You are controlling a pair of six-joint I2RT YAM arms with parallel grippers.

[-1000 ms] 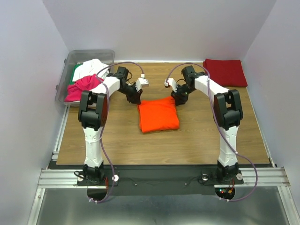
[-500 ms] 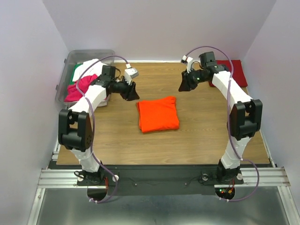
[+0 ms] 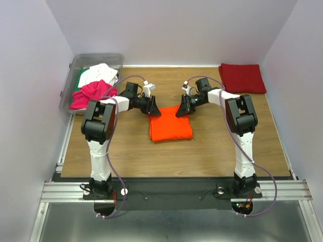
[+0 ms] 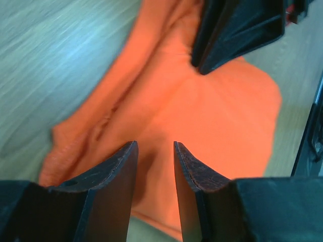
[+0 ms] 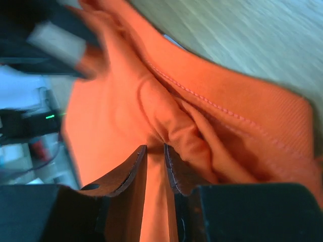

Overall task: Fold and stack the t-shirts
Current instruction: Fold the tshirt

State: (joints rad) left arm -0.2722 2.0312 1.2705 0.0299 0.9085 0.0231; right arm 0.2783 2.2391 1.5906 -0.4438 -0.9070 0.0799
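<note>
The bright orange t-shirt [image 3: 170, 126] lies folded in the middle of the table. My left gripper [image 3: 154, 109] is at its far left corner, jaws a little apart over the cloth [image 4: 212, 116], nothing between them. My right gripper [image 3: 179, 111] is at the far right corner, jaws nearly closed and pinching a puckered fold of the orange cloth [image 5: 111, 116]. The dark red t-shirt [image 3: 243, 78] lies folded at the back right. Magenta [image 3: 90, 92], white [image 3: 98, 73] and green [image 3: 81, 78] shirts lie crumpled in the bin.
The clear plastic bin [image 3: 75, 64] stands at the back left corner of the wooden table [image 3: 217, 146]. Pale walls close in the table on three sides. The two grippers are close together, each showing in the other's wrist view.
Both arms were raised and spread apart half a second ago. They have come back down and inward to the far edge of the orange shirt. The shirt has not moved.
</note>
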